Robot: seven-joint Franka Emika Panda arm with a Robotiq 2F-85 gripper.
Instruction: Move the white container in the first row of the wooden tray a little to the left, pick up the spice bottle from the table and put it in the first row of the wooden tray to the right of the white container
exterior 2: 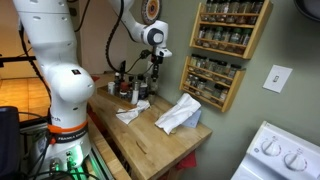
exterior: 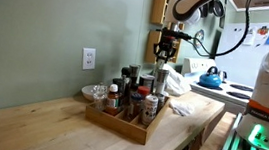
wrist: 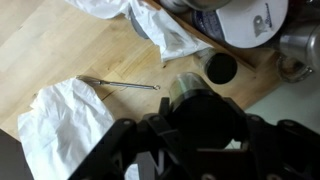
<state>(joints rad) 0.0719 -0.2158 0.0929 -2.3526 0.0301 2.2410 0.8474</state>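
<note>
My gripper is shut on the spice bottle, a dark-capped bottle with a greenish band, and holds it in the air above the table, just beside the wooden tray. The gripper also shows in an exterior view and in the wrist view. The tray holds several dark-capped bottles. The white container stands among them near the tray's right end. In the wrist view its pale lid lies at the top right, past a dark round cap.
Crumpled white cloths lie on the wooden table. A thin metal utensil lies between them. A white bowl stands left of the tray. A wall spice rack and a blue kettle are nearby.
</note>
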